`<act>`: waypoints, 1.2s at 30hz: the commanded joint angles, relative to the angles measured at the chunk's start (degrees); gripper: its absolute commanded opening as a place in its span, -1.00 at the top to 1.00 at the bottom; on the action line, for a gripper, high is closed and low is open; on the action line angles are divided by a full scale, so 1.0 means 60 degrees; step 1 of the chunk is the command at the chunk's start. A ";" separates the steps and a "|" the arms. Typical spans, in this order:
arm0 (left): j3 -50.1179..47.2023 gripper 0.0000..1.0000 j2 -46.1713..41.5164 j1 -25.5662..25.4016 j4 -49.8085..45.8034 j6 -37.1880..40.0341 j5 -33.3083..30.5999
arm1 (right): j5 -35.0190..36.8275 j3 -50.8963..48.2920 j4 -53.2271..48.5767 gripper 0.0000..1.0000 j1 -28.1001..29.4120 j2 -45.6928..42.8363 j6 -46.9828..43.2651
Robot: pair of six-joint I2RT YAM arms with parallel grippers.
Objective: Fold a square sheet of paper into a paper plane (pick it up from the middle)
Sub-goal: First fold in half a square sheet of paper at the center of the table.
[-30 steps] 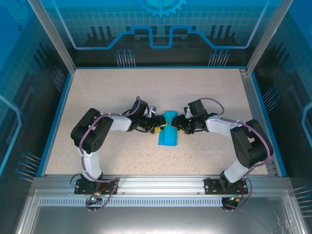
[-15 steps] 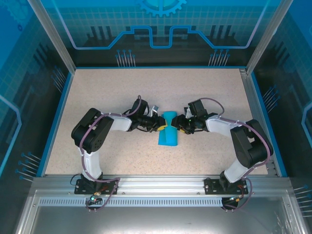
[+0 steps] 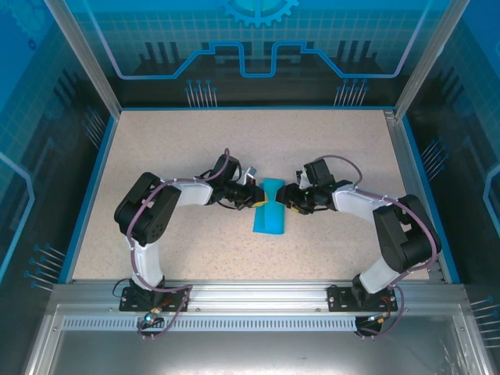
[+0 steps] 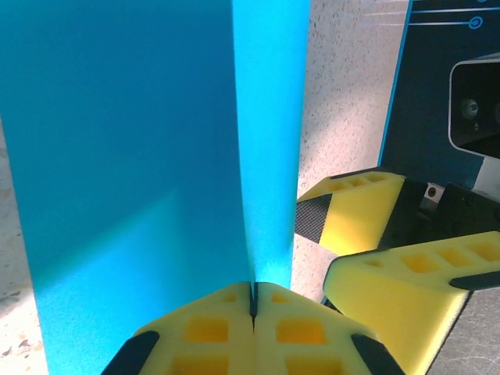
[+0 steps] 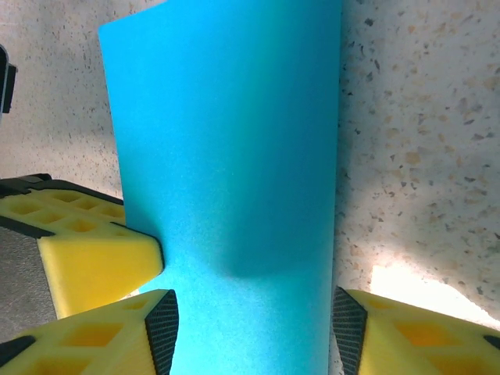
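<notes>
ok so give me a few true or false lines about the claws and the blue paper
The left yellow-padded claw is shut on the thin teal-blue paper sheet. True.
The right yellow-padded claw has its jaws pressed together. False: they stand apart, the sheet between them.
The sheet lies in the speckled beige table's far left corner. False: it is near the middle, between both claws.
The claws face each other across the sheet. True.

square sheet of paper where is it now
Top view: the square sheet of paper is in the middle of the table, left fingers pinching it, right fingers straddling it.
</notes>
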 commanded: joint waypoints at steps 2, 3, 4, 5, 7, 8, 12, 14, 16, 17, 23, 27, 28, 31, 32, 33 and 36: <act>0.0264 0.92 -0.0074 -0.0052 -0.0712 0.0547 -0.0112 | -0.0329 0.0103 -0.0360 -0.11 -0.0163 -0.0025 -0.0476; 0.0286 0.92 -0.0037 -0.0058 -0.0727 0.0540 -0.0101 | -0.0339 0.0148 -0.0407 -0.10 -0.0162 0.0005 -0.0537; 0.0318 0.92 -0.0008 -0.0058 -0.0770 0.0547 -0.0098 | -0.0354 0.0215 -0.0482 -0.08 -0.0145 0.0047 -0.0606; 0.0337 0.91 0.0014 -0.0058 -0.0800 0.0549 -0.0090 | -0.0361 0.0273 -0.0547 -0.07 -0.0129 0.0095 -0.0644; 0.0336 0.91 0.0039 -0.0049 -0.0803 0.0543 -0.0083 | -0.0361 0.0400 -0.0629 -0.05 -0.0084 0.0219 -0.0739; 0.0330 0.91 0.0031 -0.0052 -0.0806 0.0547 -0.0084 | -0.0373 0.0483 -0.0677 -0.04 -0.0048 0.0289 -0.0790; 0.0358 0.91 0.0073 -0.0058 -0.0826 0.0544 -0.0059 | -0.0313 0.0583 -0.0837 0.01 0.0050 0.0572 -0.0884; 0.0403 0.91 0.0077 -0.0046 -0.0887 0.0595 -0.0068 | -0.0211 0.0897 -0.0954 0.05 0.0080 0.0668 -0.0928; 0.0454 0.90 0.0065 -0.0044 -0.1012 0.0675 -0.0109 | 0.0020 0.0915 -0.1040 0.06 0.0093 0.0652 -0.0910; 0.0464 0.90 0.0059 -0.0036 -0.1045 0.0706 -0.0115 | 0.0069 0.0929 -0.1080 0.06 0.0084 0.0665 -0.0919; 0.0581 0.90 0.0117 0.0011 -0.1175 0.0812 -0.0109 | -0.0060 0.1032 -0.1276 0.04 0.0234 0.0791 -0.1083; 0.0655 0.90 0.0105 0.0080 -0.1275 0.0908 -0.0113 | -0.0011 0.0939 -0.1336 0.03 0.0350 0.0815 -0.1137; 0.0699 0.90 0.0117 0.0117 -0.1370 0.0967 -0.0121 | 0.0004 0.0902 -0.1328 0.04 0.0358 0.0809 -0.1116; 0.0704 0.90 0.0102 0.0153 -0.1457 0.1059 -0.0138 | 0.0110 0.0841 -0.1233 0.04 0.0345 0.0784 -0.1024; 0.0714 0.90 0.0105 0.0172 -0.1490 0.1085 -0.0142 | 0.0086 0.0843 -0.1205 0.04 0.0361 0.0789 -0.1006; 0.0726 0.90 0.0102 0.0174 -0.1532 0.1129 -0.0153 | 0.0039 0.0841 -0.1149 0.02 0.0359 0.0778 -0.0983; 0.0763 0.90 0.0132 0.0187 -0.1602 0.1184 -0.0156 | -0.0011 0.0827 -0.1116 0.01 0.0362 0.0758 -0.0962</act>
